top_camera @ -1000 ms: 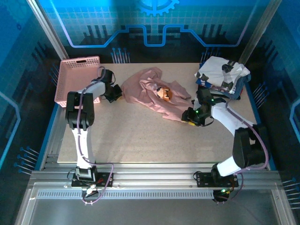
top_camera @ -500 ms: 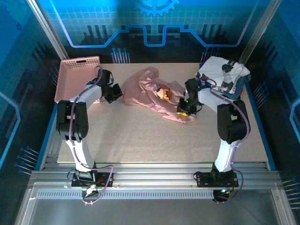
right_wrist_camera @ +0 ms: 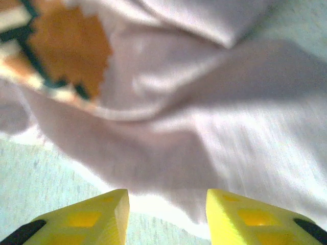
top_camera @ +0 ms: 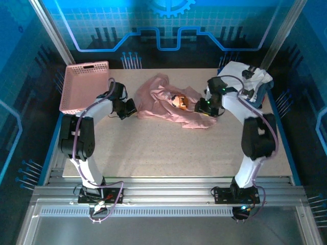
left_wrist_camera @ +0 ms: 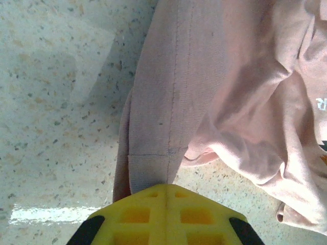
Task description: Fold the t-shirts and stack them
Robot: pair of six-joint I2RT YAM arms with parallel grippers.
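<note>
Speckled table, pink basket far-left corner, dusty-pink t-shirt mid-table

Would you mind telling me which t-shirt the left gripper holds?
The dusty-pink t-shirt mid-table: the left gripper pinches its hem. The white t-shirt and navy t-shirt lie piled far right.

Overhead camera high at near edge, looking down across whole table, both wrist cameras close on same dusty-pink t-shirt

Left hand pinched closed, right hand parted
</note>
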